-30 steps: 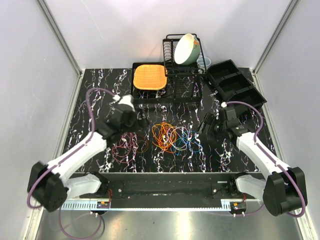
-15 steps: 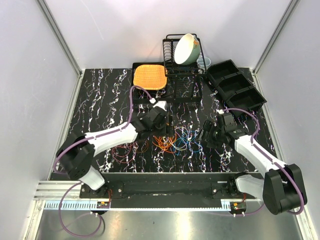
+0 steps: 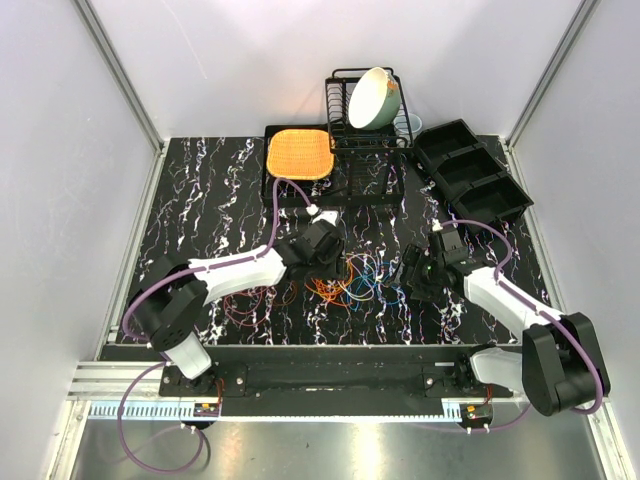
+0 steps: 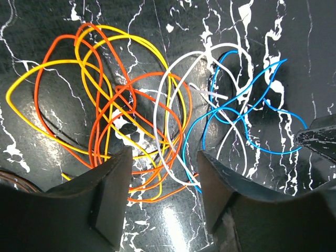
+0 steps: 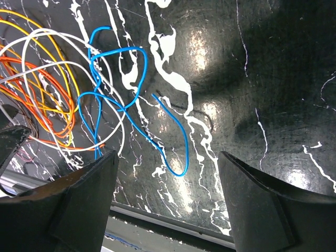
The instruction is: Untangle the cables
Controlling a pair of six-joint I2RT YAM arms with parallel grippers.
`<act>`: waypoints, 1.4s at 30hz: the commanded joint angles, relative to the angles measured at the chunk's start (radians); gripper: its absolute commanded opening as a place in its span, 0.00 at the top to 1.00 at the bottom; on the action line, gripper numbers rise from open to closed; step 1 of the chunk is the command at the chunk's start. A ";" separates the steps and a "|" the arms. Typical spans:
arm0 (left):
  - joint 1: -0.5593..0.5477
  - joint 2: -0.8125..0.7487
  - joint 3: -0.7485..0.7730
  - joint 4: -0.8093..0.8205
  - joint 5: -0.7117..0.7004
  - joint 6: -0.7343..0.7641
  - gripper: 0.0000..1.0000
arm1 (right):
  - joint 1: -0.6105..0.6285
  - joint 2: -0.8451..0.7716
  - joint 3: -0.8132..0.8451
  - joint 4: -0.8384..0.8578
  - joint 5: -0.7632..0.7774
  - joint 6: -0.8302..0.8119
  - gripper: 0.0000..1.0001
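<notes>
**Entry: cables, desk centre, sorting in progress**

**Location.** The main tangle of cables [image 3: 352, 277] lay on the black marbled desk [image 3: 200, 190], near its front edge and between the two arms. A maroon cable [image 3: 248, 298] lay to its left, partly under the left arm [image 3: 235, 268]. Whether it touched the main tangle could not be told.

**Condition of tangle.**
- Left wrist view: an orange cable [image 4: 181, 92] and a yellow cable [image 4: 23, 77] were looped through each other many times over.
- A white cable [image 4: 160, 115] crossed both of them and also overlapped the blue cable [image 5: 185, 142].
- Right wrist view: one blue end trailed free on bare desk, while the rest of the blue cable was caught in the white loops.

**Left jaws.** Moderately parted and low over the orange and white crossing, with strands running between the fingers. Nothing was clamped.

**Right jaws.** Spread wide and holding nothing, poised above the blue cable's free end at the right of the tangle.

**Progress, as judged.** Early to middling. The maroon cable looked set aside, or nearly so. The orange, yellow, white and blue cables were not yet separated. Each needed to be lifted out and laid apart, with the blue one looking the easiest candidate.
</notes>
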 commanded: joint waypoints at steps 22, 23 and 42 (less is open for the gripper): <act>-0.034 -0.047 0.821 -0.507 -0.233 0.213 1.00 | 0.010 -0.021 0.170 -0.044 0.037 -0.037 0.16; -0.035 -0.046 0.913 -0.535 -0.248 0.234 1.00 | 0.009 -0.023 0.185 -0.058 0.037 -0.043 0.16; -0.034 -0.349 0.306 -0.258 -0.021 0.130 1.00 | 0.010 -0.143 0.423 -0.179 0.059 -0.121 0.13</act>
